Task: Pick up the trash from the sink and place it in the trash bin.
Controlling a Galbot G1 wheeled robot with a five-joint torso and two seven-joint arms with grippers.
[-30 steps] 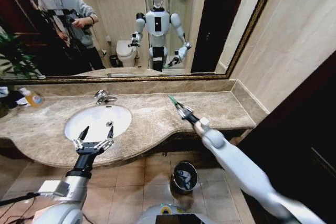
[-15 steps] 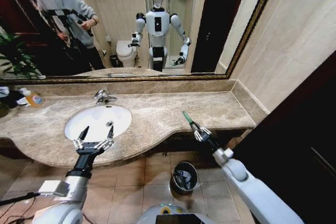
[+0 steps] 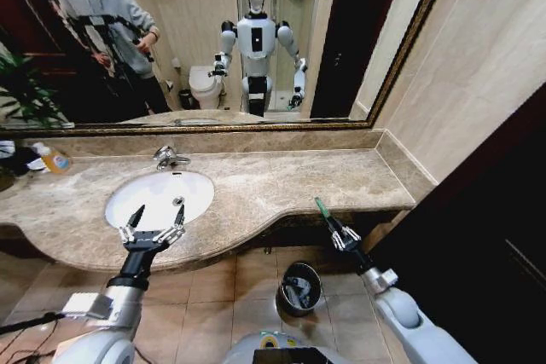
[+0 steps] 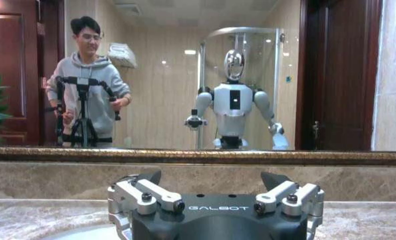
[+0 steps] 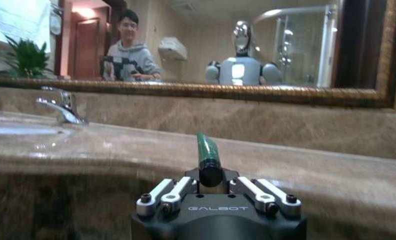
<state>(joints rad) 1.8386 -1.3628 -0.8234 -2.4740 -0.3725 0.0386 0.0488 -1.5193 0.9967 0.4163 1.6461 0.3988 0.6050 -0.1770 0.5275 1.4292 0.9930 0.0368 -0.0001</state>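
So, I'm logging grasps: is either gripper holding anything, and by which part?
The right gripper pinches the green-black piece by its dark lower end, green tip sticking out. The left gripper is open, holding nothing.

The right gripper [image 3: 334, 228] hangs in open air just off the counter's [image 3: 256, 193] front edge, closed on a green-black piece [image 3: 322, 207], and below and to its left the trash bin [image 3: 299, 287] stands on the floor tiles with its mouth uncovered. The left gripper [image 3: 152, 226], fingers spread, hovers over the front rim of the sink [image 3: 159, 196], so that side of the basin is blocked while its back is open up to the faucet [image 3: 169, 157]. The soap bottle [image 3: 53, 158] crowds the counter's far left corner; the stretch from sink to right end lies bare.
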